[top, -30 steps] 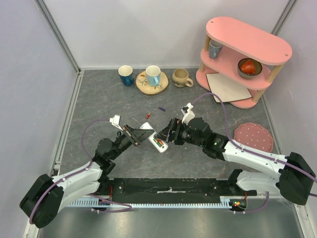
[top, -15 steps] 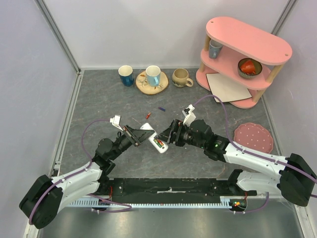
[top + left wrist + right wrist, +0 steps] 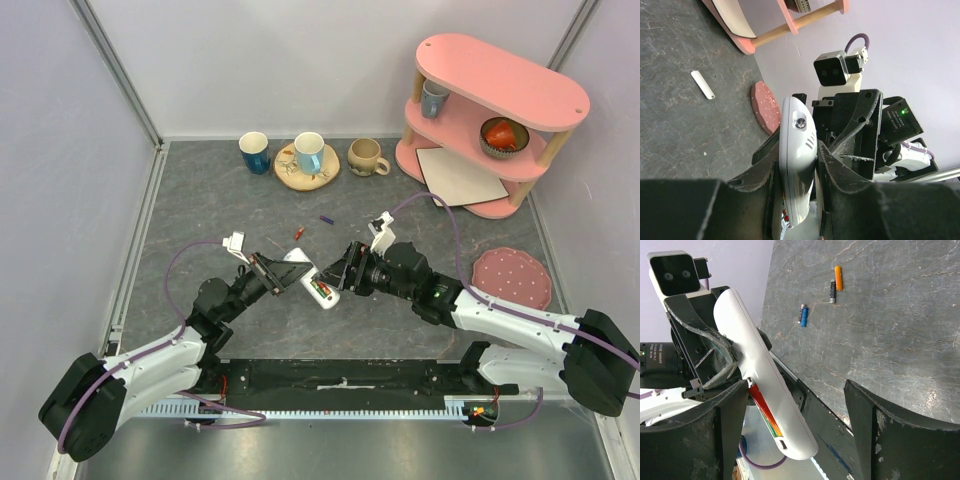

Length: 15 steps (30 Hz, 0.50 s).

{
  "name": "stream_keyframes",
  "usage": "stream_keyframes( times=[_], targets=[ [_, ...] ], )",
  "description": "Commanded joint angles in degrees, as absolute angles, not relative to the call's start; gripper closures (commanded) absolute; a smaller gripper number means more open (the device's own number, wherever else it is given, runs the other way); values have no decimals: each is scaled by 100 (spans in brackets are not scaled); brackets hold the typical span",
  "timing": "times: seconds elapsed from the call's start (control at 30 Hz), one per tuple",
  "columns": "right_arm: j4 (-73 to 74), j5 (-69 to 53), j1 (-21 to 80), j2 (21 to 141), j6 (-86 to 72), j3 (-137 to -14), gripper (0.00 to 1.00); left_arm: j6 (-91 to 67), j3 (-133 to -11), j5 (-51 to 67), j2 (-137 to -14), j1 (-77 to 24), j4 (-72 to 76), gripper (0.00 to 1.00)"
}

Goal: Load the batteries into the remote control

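Along the far edge of the dark grey mottled table stood a dark blue cup, a pale blue mug on a round wooden coaster and a beige mug; at the far right rose a pink two-tier shelf with a white square card on its base; nearer lay a round pink dotted mat. Beyond the arms a red-orange battery and a purple battery lay loose on the table, well apart from both pincers. At mid-table, between the two arms, the left gripper pinched the slim white plastic remote control through its thickness; its long axis ran diagonally, far-left to near-right, the near-right end pointing towards the table's near edge, past the right gripper, which stood at the remote's right long side with fingers spread wide, holding nothing; whether a finger touched the remote I could not tell. In the open bay at that end sat a red and green battery.
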<state>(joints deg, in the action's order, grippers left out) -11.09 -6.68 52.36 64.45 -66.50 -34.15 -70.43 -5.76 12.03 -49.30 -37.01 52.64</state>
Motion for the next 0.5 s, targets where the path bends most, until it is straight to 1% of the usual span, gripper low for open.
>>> stream_keyframes(
  times=[0.0, 0.47],
  targets=[
    [-896, -791, 5221, 6407, -6618, -3252, 17, -6864, -932, 835, -4772, -3665, 5845, 98],
    [-967, -817, 5212, 6311, -6653, -3085, 18, -6803, -1063, 800, -4737, -3665, 5818, 98]
  ],
)
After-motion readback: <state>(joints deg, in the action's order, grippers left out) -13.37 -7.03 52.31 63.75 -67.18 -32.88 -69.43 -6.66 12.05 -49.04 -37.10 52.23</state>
